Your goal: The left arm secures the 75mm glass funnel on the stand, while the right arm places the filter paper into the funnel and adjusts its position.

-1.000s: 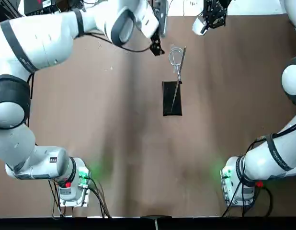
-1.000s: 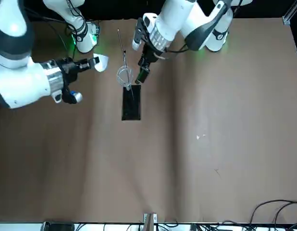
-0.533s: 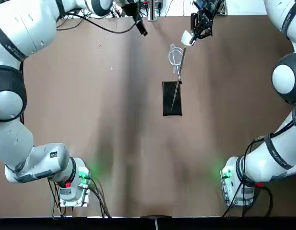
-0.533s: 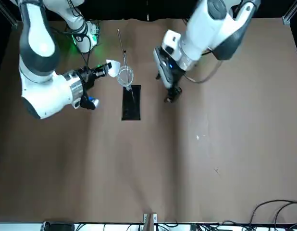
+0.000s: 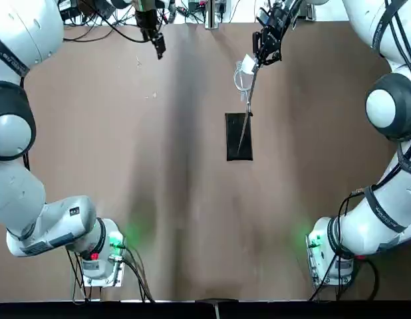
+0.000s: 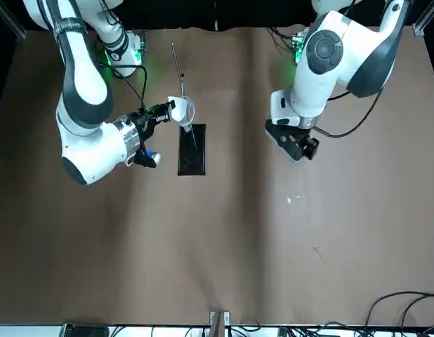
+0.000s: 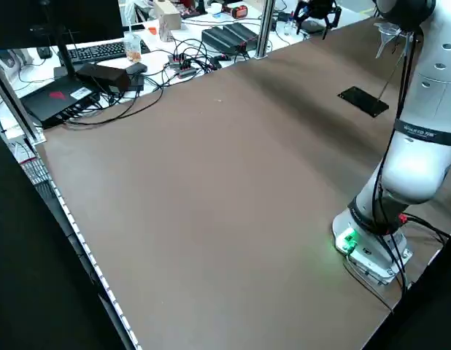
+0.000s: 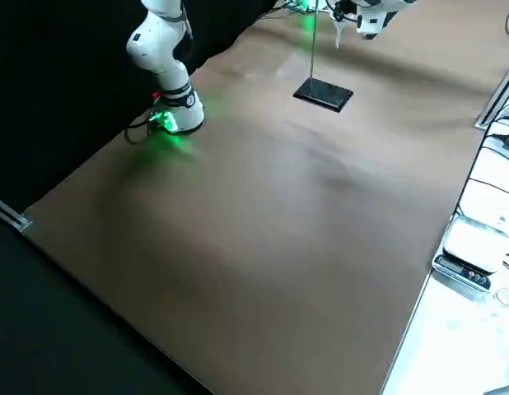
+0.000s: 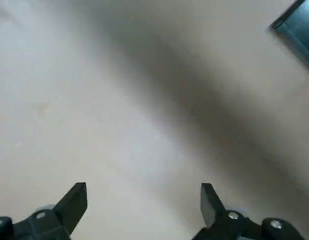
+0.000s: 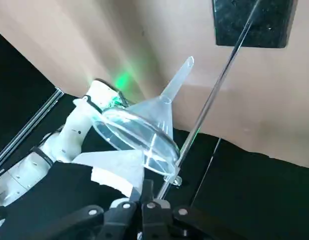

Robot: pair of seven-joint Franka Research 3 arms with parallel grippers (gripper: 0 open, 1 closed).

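Filter paper at the funnel's rim, left claw empty

The right claw [image 10: 144,207], pinched closed on the white filter paper [image 10: 117,167], holds it just beside the glass funnel [image 10: 144,125] seated in the stand [image 5: 239,136]'s wire ring. The left claw [image 9: 143,207] hangs wide open with nothing in it, well apart over the bare brown table [image 5: 159,186].

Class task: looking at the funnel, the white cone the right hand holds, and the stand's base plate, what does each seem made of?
Funnel: clear glass, apparently; the table shows through it. White cone: matte, opaque, probably paper. Base plate: flat, black, possibly painted metal; unclear.
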